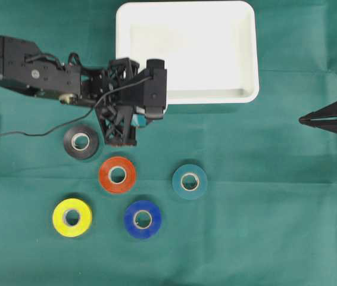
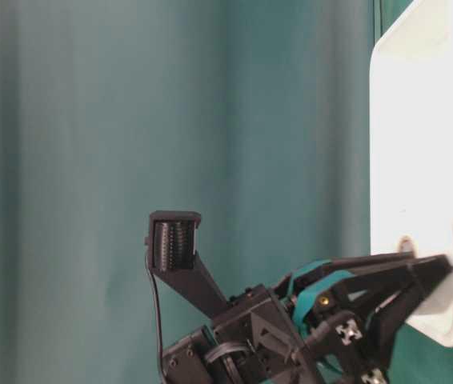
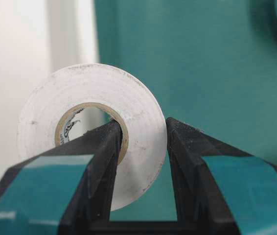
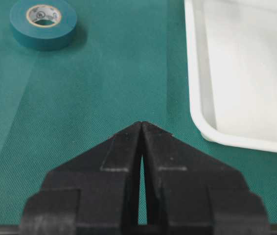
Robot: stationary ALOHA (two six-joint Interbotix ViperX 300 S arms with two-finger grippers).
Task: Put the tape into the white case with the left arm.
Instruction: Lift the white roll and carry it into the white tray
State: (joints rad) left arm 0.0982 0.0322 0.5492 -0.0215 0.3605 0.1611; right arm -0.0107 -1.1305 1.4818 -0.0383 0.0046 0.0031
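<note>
A white tape (image 3: 143,98) roll hangs on edge in my left gripper (image 3: 143,122), which is shut on it, one finger through the cardboard core and the other on the roll's outer face. Seen from overhead, the left gripper (image 1: 146,116) sits at the front left corner of the white case (image 1: 186,96), and the roll is hidden beneath it. The case's rim (image 3: 11,73) fills the left of the left wrist view, just behind the roll. My right gripper (image 1: 302,120) rests shut and holds nothing at the far right, its tips (image 4: 142,123) together.
Several tape rolls lie flat on the green cloth in front of the case: black (image 1: 80,142), orange (image 1: 117,174), teal (image 1: 189,181), yellow (image 1: 72,217) and blue (image 1: 142,219). A loose black cable (image 1: 37,132) trails from the left arm.
</note>
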